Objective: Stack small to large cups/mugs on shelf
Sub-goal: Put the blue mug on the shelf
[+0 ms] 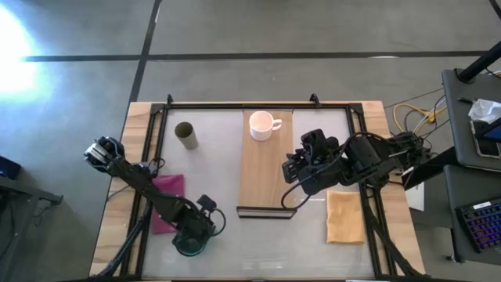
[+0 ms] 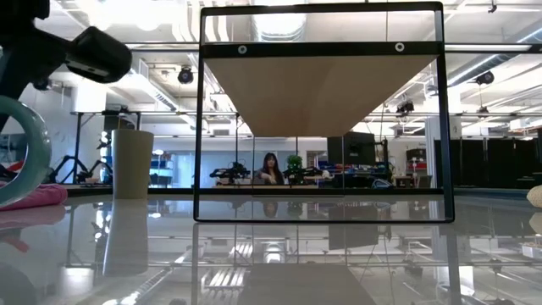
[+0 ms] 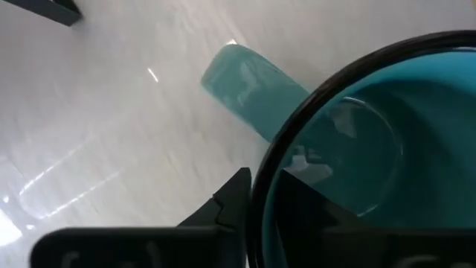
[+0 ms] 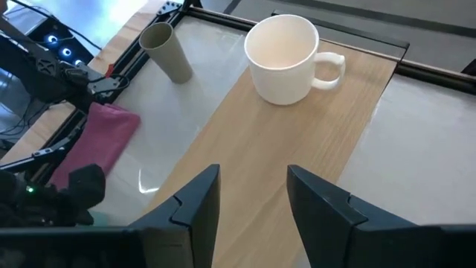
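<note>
The teal-green mug [image 1: 190,244] stands upright near the table's front left, its handle [image 3: 251,88] sticking out sideways. My left gripper [image 1: 196,227] points down over its rim, one finger [image 3: 232,210] outside the wall and the other inside. The white mug [image 1: 262,125] stands on the far end of the light-wood shelf [image 1: 266,184]. The olive cup [image 1: 185,135] stands on the table left of the shelf. My right gripper [image 4: 253,208] hovers open above the shelf's middle, holding nothing. My left gripper comes at the teal mug from above, astride the rim [image 3: 262,186] beside the handle. One finger is outside the wall and one inside. I cannot tell whether either finger touches the wall.
A pink cloth [image 1: 167,200] lies left of the teal mug, under the left arm. An orange-yellow cloth [image 1: 344,215] lies right of the shelf. A black frame [image 1: 235,106] borders the table's far side. A person sits in the room behind [image 2: 271,169].
</note>
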### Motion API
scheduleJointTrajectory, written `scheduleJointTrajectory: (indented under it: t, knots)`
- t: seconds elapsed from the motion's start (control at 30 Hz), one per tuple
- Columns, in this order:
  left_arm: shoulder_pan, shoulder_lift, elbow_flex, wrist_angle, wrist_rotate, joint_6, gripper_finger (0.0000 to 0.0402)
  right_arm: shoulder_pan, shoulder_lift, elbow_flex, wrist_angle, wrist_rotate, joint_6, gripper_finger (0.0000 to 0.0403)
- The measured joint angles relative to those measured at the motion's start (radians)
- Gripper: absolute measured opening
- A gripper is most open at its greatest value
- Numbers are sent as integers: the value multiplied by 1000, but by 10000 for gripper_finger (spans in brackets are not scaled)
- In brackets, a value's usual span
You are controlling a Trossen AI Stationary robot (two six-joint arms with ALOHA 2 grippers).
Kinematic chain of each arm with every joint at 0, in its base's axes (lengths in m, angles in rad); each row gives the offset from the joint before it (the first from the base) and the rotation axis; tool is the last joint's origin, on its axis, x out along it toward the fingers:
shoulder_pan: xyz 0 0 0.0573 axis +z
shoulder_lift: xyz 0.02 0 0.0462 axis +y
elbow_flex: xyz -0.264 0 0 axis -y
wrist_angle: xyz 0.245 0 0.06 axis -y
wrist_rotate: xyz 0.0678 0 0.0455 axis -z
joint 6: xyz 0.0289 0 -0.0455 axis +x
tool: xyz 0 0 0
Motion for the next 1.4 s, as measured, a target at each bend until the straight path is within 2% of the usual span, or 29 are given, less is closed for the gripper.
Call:
scheduleJointTrajectory:
  t: [0.17, 0.33, 0.5, 0.63, 0.8, 1.0, 1.4]
  knots:
    - [0, -15, 23, -7, -8, -9, 84, -8, 0, -4, 0, 0, -4, 152]
    - [1, -53, 67, -97, -68, -120, 133, -16, 0, -9, 0, 1, -5, 153]
    - [1, -113, 79, -204, -79, -418, 168, -22, 0, -10, 0, 3, -28, 153]
    - [-22, -158, 79, -218, -79, -687, 180, -27, 0, -10, 0, 3, -46, 152]
    - [-66, -167, 79, -222, -78, -882, 181, -32, 0, -11, 0, 3, -58, 152]
    - [-95, -143, 69, -229, -75, -971, 181, -34, 0, -11, 0, 3, -75, 152]
    - [-99, -136, -27, -184, -44, -1006, 179, -34, 0, -11, 0, 3, -75, 147]
